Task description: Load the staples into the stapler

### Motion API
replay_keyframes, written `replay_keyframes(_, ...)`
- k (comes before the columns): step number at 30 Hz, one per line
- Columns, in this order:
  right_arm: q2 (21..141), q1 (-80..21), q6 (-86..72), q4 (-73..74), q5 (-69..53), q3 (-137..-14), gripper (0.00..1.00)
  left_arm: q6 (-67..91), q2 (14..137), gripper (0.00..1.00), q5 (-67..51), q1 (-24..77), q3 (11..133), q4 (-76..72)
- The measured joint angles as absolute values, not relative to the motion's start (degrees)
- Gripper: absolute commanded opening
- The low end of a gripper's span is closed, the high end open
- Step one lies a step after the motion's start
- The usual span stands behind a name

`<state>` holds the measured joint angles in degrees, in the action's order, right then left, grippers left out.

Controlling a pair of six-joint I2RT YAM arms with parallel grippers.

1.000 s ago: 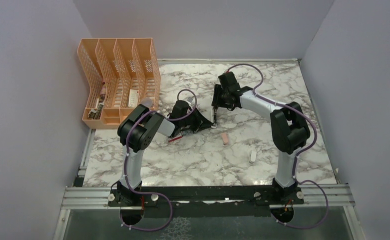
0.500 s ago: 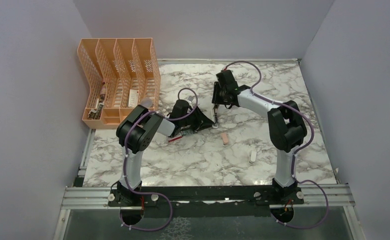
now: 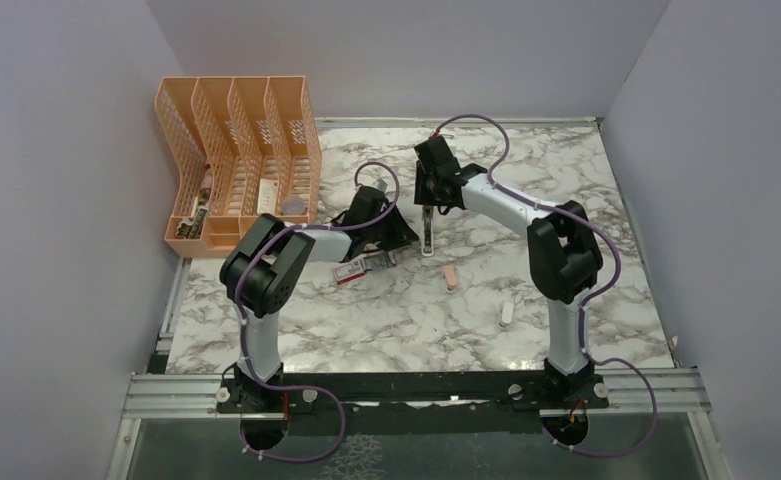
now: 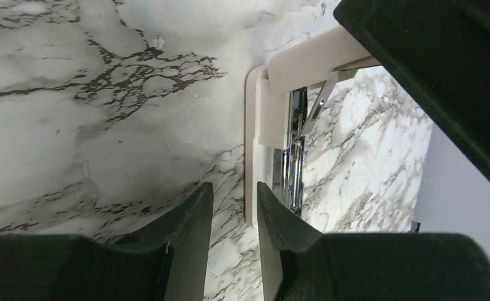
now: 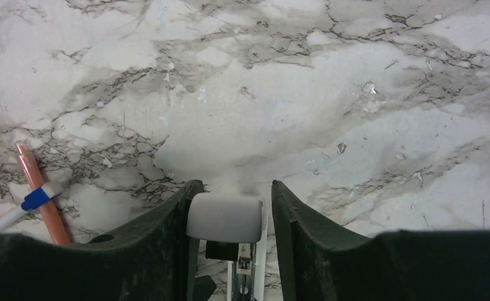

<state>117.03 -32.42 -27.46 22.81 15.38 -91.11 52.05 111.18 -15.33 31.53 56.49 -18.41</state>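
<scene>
Marbled table [image 3: 386, 320], lilac walls [image 3: 56, 220], white stapler [image 4: 262, 125]

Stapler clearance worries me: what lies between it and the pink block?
Nothing but bare table between the stapler and the pink block, shown in the top external view.

Stapler [image 4: 273, 119] hinged open — left end effector [image 4: 234, 191] perhaps touching its base.

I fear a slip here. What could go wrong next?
The right hand pinches only the end of the raised top of the stapler; it could slip and snap shut. The left hand sits close beside the base and could nudge it. No staples show in it; the box lies apart.
</scene>
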Motion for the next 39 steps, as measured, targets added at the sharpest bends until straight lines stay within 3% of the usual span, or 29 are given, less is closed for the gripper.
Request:
replay_keyframes(13, 115.07, -32.58, -27.59, 26.81, 15.68, -91.11, 0.56, 47.07, 108.47, 0.39, -13.58, 31.62, 57.65, -10.96)
replay_keyframes(22, 102.04, -32.58, -25.98, 26.35, 11.53, -84.23, 0.57, 45.36, 101.95, 0.45, -13.17, 31.62, 57.65, -7.66)
replay_keyframes(28, 94.85, -32.58, -24.93, 26.72, 10.41, -79.22, 0.56, 44.21, 96.95, 0.56, -12.40, 31.62, 57.32, -6.46)
replay_keyframes(39, 85.25, -37.80, -22.57, 30.85, 5.17, -57.95, 0.56, 42.44, 84.99, 0.80, -13.15, 32.42, 51.79, -5.87)
